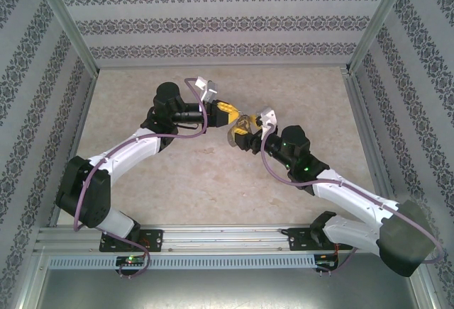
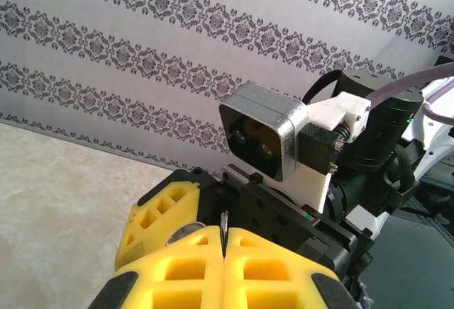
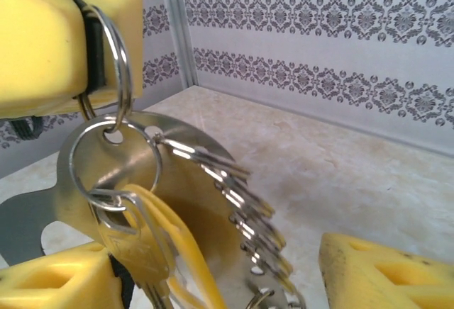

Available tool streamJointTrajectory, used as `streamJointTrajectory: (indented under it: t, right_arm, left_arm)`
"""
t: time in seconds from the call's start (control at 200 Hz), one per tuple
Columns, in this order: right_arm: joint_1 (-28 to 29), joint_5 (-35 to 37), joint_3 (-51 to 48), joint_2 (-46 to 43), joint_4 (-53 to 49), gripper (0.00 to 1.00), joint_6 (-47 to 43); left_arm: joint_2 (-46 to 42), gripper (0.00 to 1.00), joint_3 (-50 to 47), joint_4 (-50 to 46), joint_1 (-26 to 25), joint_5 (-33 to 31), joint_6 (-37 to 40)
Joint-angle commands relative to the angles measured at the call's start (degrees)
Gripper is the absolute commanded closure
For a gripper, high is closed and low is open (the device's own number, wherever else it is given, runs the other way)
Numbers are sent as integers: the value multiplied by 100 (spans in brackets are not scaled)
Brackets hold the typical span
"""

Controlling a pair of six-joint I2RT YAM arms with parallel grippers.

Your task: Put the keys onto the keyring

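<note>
Both arms meet above mid-table. My left gripper (image 1: 227,114) (image 2: 225,242) is shut on a thin silver split ring (image 3: 120,61) of the keyring (image 3: 142,153) (image 1: 235,132), a flat metal piece with a fringe of small silvery rings (image 3: 248,203). The keyring hangs below the left gripper's yellow finger (image 3: 57,32). A key (image 3: 135,252) with a yellowish head dangles from a round ring (image 3: 117,160) through the plate's hole. My right gripper (image 3: 220,277) (image 1: 245,139) stands open around the hanging bunch. The key is close to its left finger (image 3: 57,281), and the right finger (image 3: 383,273) is well clear.
The beige tabletop (image 1: 213,181) lies under the grippers. Patterned walls (image 1: 213,25) and metal frame posts (image 1: 64,25) close in the back and sides. The right wrist camera housing (image 2: 262,132) sits close in front of the left gripper.
</note>
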Motion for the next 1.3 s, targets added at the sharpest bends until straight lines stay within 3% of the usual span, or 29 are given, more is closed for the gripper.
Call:
streamJointTrajectory:
  t: [0.0,0.435,0.769,1.044,1.294]
  right_arm:
    - [52,260,121,-92,142,35,-180]
    - [62,230,-30,-476,-158,45,-340]
    - [62,502,-118,-717,-352,37,-497]
    - [62,-289,-9,-726,-859,32,-580]
    - [66,58,-299,-863,-734,32,-544]
  left_arm:
    - [-166,100,186,15,-60,22,121]
    - [-146,100,233,-88,-59,-25,194]
    - [-155,100,249,-126,-64,-33,207]
    - [-166,100,249,-140,-61,-57,226]
    - [-202,100,255,-265,-59,-61,286]
